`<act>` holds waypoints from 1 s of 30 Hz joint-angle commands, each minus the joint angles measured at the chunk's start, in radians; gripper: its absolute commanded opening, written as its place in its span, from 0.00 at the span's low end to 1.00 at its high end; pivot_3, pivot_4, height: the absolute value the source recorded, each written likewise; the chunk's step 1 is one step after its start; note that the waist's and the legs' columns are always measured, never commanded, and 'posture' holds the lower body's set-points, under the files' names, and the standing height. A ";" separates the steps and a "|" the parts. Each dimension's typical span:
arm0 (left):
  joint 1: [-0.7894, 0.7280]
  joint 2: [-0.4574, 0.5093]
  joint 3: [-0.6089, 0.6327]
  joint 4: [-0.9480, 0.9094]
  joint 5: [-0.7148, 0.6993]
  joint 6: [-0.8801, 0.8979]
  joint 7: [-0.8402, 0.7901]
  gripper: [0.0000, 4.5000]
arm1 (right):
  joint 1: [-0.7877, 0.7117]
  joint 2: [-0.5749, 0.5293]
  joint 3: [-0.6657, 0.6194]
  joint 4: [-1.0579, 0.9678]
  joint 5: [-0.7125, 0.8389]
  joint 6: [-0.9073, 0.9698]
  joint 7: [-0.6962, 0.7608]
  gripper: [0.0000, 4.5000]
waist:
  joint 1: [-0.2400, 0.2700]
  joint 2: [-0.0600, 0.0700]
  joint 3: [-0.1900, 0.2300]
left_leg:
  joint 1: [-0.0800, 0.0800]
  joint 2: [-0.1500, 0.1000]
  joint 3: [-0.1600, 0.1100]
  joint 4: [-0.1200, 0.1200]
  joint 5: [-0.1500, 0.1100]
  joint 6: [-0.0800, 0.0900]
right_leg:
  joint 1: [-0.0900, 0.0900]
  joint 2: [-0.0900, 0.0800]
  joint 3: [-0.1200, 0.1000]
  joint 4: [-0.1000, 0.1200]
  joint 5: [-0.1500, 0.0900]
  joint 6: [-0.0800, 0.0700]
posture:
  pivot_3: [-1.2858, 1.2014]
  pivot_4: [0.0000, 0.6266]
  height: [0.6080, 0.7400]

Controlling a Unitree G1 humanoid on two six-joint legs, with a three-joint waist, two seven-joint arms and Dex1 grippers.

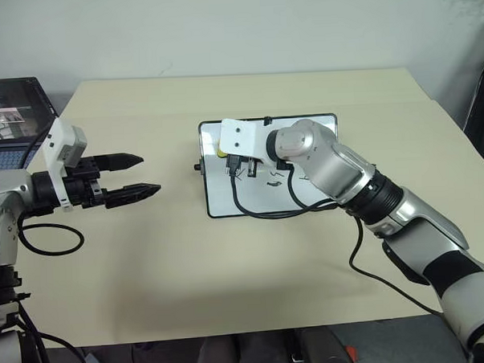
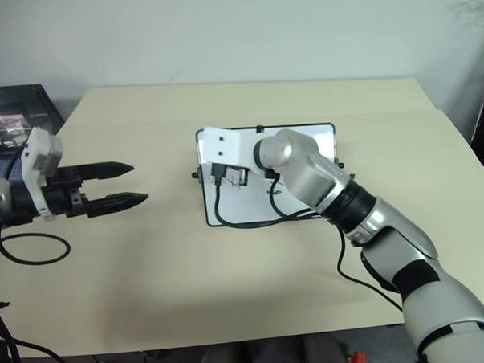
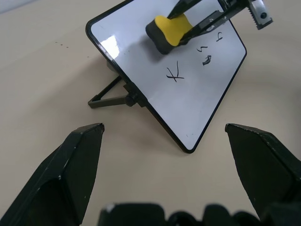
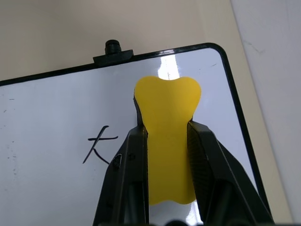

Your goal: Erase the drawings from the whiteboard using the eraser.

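My left gripper [image 3: 164, 174] sits nearest the lens in its wrist view, jaws spread wide with nothing between them, hanging over bare tan table [image 1: 230, 278] to the left of the whiteboard [image 3: 188, 108] and well apart from it. Next out, the board's near short side with its black knob and a thin fold-out stand [image 3: 110, 96]; I judge from that stand that the board may be propped, not flat. Risk one: it sits unheld, so a firm wipe could slide or tip it. On the glossy face, the drawings [image 3: 175, 74] number four, one of them smudged; the nearest to the eraser looks like a "K". Beyond them, my right gripper [image 4: 165, 141] is clamped on the yellow eraser [image 4: 168, 141], which sits near a corner of the board, just beside the K-like mark but not on it. I cannot tell whether its dark underside touches the surface. Risk two: the grip is on the eraser's narrow waist only, so drag during a stroke could twist it out. Risk three: the right arm's cable [image 1: 267, 212] loops across the board and could snag the frame. A laptop [image 1: 10, 111] sits at the table's far left corner.
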 commanded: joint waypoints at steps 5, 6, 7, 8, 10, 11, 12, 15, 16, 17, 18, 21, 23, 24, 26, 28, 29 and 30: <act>0.014 0.013 0.027 -0.049 -0.016 0.011 0.008 1.00 | -0.047 0.040 -0.012 0.056 -0.113 -0.072 0.033 0.18 | 0.000 0.000 0.000 | 0.000 0.000 -0.001 0.000 0.000 0.000 | 0.000 0.000 0.000 0.000 0.000 0.000 | 0.52 0.24 1.00; 0.016 0.014 0.028 -0.051 -0.017 0.013 0.008 1.00 | -0.045 0.044 -0.015 0.060 -0.124 -0.077 0.039 0.18 | 0.000 0.000 0.000 | 0.000 0.000 -0.001 0.000 0.000 0.000 | 0.000 0.000 0.000 0.000 0.000 0.000 | 0.52 0.24 1.00; 0.019 0.015 0.030 -0.055 -0.018 0.017 0.008 1.00 | -0.040 0.046 -0.008 0.066 -0.139 -0.085 0.044 0.18 | 0.000 0.000 0.000 | 0.000 0.000 -0.001 0.000 0.000 0.000 | 0.000 0.000 0.000 0.000 0.000 0.000 | 0.52 0.24 1.00; 0.023 0.015 0.032 -0.060 -0.019 0.020 0.009 1.00 | -0.034 0.047 -0.002 0.068 -0.153 -0.092 0.050 0.18 | 0.000 0.000 0.000 | 0.000 0.000 -0.001 0.000 0.000 0.000 | 0.000 0.000 0.000 0.000 0.000 0.000 | 0.52 0.24 1.00; 0.029 0.015 0.035 -0.066 -0.021 0.024 0.012 1.00 | -0.021 0.050 0.007 0.075 -0.178 -0.106 0.059 0.18 | 0.000 0.000 0.000 | 0.000 0.000 -0.001 0.000 0.000 0.000 | 0.000 0.000 0.000 0.000 0.000 0.000 | 0.52 0.24 1.00; 0.030 0.015 0.036 -0.066 -0.021 0.025 0.012 1.00 | -0.016 0.051 0.011 0.080 -0.191 -0.114 0.063 0.18 | 0.000 0.000 0.000 | 0.000 0.000 -0.001 0.000 0.000 0.000 | 0.000 0.000 0.000 0.000 0.000 0.000 | 0.52 0.24 1.00; 0.030 0.016 0.037 -0.066 -0.021 0.025 0.012 1.00 | -0.011 0.052 0.014 0.087 -0.204 -0.123 0.066 0.18 | 0.000 0.000 0.000 | 0.000 0.000 -0.001 0.000 0.000 0.000 | 0.000 0.000 0.000 0.000 0.000 0.000 | 0.52 0.24 1.00; 0.036 0.019 0.043 -0.072 -0.022 0.029 0.014 1.00 | 0.004 0.053 0.017 0.097 -0.236 -0.139 0.078 0.18 | 0.000 0.000 0.000 | 0.000 0.000 -0.001 0.000 0.000 0.000 | 0.000 0.000 0.000 0.000 0.000 0.000 | 0.52 0.24 1.00; 0.037 0.019 0.044 -0.073 -0.023 0.030 0.015 1.00 | 0.008 0.054 0.016 0.102 -0.243 -0.144 0.079 0.18 | 0.000 0.000 0.000 | 0.000 0.000 -0.001 0.000 0.000 0.000 | 0.000 0.000 0.000 0.000 0.000 0.000 | 0.52 0.24 1.00; 0.037 0.019 0.044 -0.074 -0.023 0.031 0.015 1.00 | 0.010 0.056 0.015 0.106 -0.250 -0.148 0.081 0.18 | 0.000 0.000 0.000 | 0.000 0.000 -0.001 0.000 0.000 0.000 | 0.000 0.000 0.000 0.000 0.000 0.000 | 0.52 0.24 1.00; 0.037 0.019 0.044 -0.074 -0.022 0.031 0.016 1.00 | 0.013 0.058 0.013 0.110 -0.256 -0.152 0.084 0.18 | 0.000 -0.001 0.000 | 0.000 0.000 -0.001 0.000 0.000 0.000 | 0.000 0.000 0.000 0.000 0.000 0.000 | 0.52 0.24 1.00; 0.037 0.020 0.048 -0.076 -0.022 0.034 0.016 1.00 | 0.022 0.066 0.014 0.124 -0.276 -0.158 0.089 0.18 | 0.000 -0.001 -0.001 | 0.001 0.000 -0.001 0.000 0.000 0.000 | 0.000 0.000 0.000 0.001 0.000 0.000 | 0.52 0.24 1.00; 0.038 0.022 0.051 -0.078 -0.023 0.037 0.017 1.00 | 0.032 0.073 0.021 0.135 -0.290 -0.161 0.093 0.18 | 0.000 -0.002 -0.001 | 0.001 0.000 -0.001 0.000 0.000 0.000 | 0.000 0.000 0.000 0.001 0.000 0.000 | 0.52 0.24 1.00; 0.038 0.022 0.052 -0.079 -0.022 0.037 0.018 1.00 | 0.037 0.077 0.024 0.141 -0.299 -0.163 0.095 0.18 | 0.000 -0.002 -0.001 | 0.002 0.000 -0.001 0.000 0.000 0.000 | 0.000 0.000 0.000 0.001 0.000 -0.001 | 0.52 0.24 1.00; 0.039 0.023 0.053 -0.080 -0.023 0.039 0.019 1.00 | 0.051 0.086 0.030 0.156 -0.313 -0.170 0.097 0.18 | 0.000 -0.003 -0.002 | 0.003 0.001 -0.001 0.000 0.000 0.000 | 0.001 0.000 0.000 0.001 0.000 -0.001 | 0.52 0.24 1.00; 0.040 0.023 0.054 -0.080 -0.023 0.040 0.020 1.00 | 0.069 0.095 0.035 0.171 -0.325 -0.180 0.096 0.18 | 0.000 -0.004 -0.002 | 0.003 0.001 -0.001 0.000 0.000 0.000 | 0.002 0.000 0.000 0.001 0.000 -0.001 | 0.52 0.24 1.00; 0.040 0.024 0.054 -0.080 -0.023 0.040 0.020 1.00 | 0.080 0.099 0.036 0.176 -0.331 -0.183 0.098 0.18 | 0.000 -0.004 -0.003 | 0.004 0.001 -0.001 0.000 0.000 0.000 | 0.003 0.000 0.000 0.001 0.000 -0.001 | 0.52 0.24 1.00; 0.041 0.025 0.055 -0.081 -0.023 0.041 0.020 1.00 | 0.093 0.102 0.039 0.174 -0.337 -0.184 0.103 0.18 | 0.000 -0.005 -0.003 | 0.005 0.001 -0.001 0.000 0.000 0.000 | 0.003 0.000 0.000 0.001 0.000 -0.002 | 0.52 0.24 1.00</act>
